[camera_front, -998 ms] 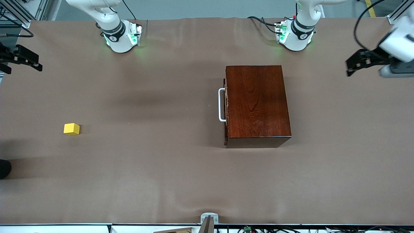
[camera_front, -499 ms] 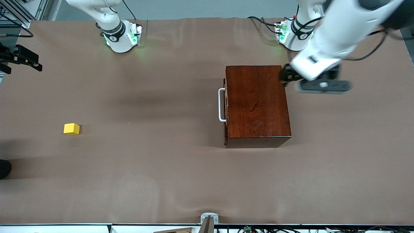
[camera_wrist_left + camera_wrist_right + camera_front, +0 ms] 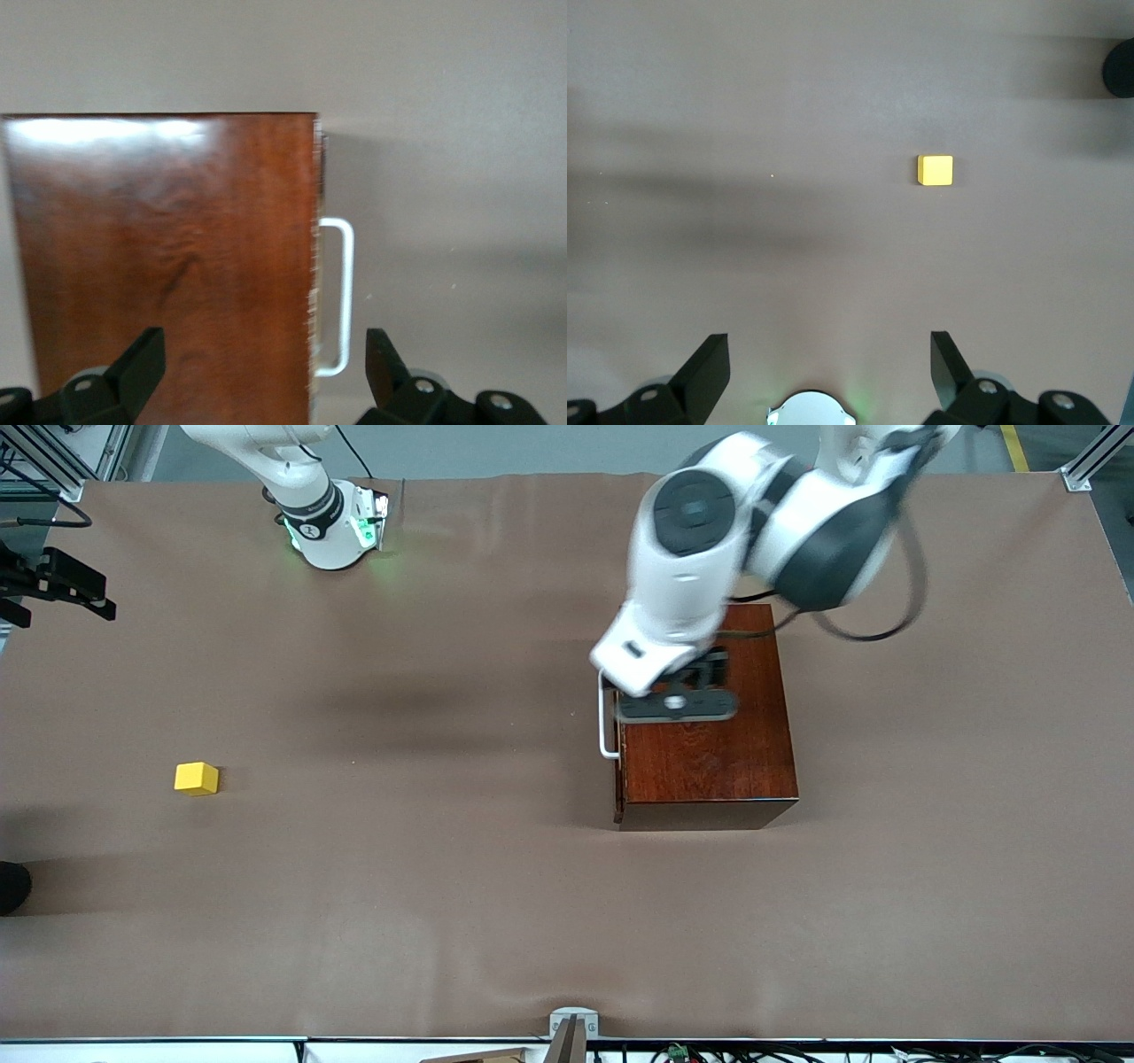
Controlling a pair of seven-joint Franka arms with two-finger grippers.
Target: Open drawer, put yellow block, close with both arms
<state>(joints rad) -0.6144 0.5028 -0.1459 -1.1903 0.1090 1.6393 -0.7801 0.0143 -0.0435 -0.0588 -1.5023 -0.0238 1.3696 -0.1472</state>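
Note:
The mahogany box (image 3: 709, 766) stands on the table with its drawer shut; the drawer front (image 3: 619, 784) sits flush and the white handle (image 3: 606, 731) faces the right arm's end. My left gripper (image 3: 695, 682) hangs open over the box top, near the handle edge. In the left wrist view the box top (image 3: 159, 266) and handle (image 3: 344, 283) lie between the open fingers (image 3: 142, 363). The yellow block (image 3: 196, 779) sits alone toward the right arm's end. My right gripper (image 3: 106, 600) waits open at that end, looking down on the block (image 3: 935, 170).
Brown cloth covers the table (image 3: 425, 886). A dark round object (image 3: 12, 886) pokes in at the table's edge, nearer the front camera than the block. The right arm's green-lit base (image 3: 332, 527) stands at the robots' edge. A small metal bracket (image 3: 571, 1020) sits at the front edge.
The left arm has swung in from its end of the table to over the box top by the handle. The right arm, the block and the box have not moved.

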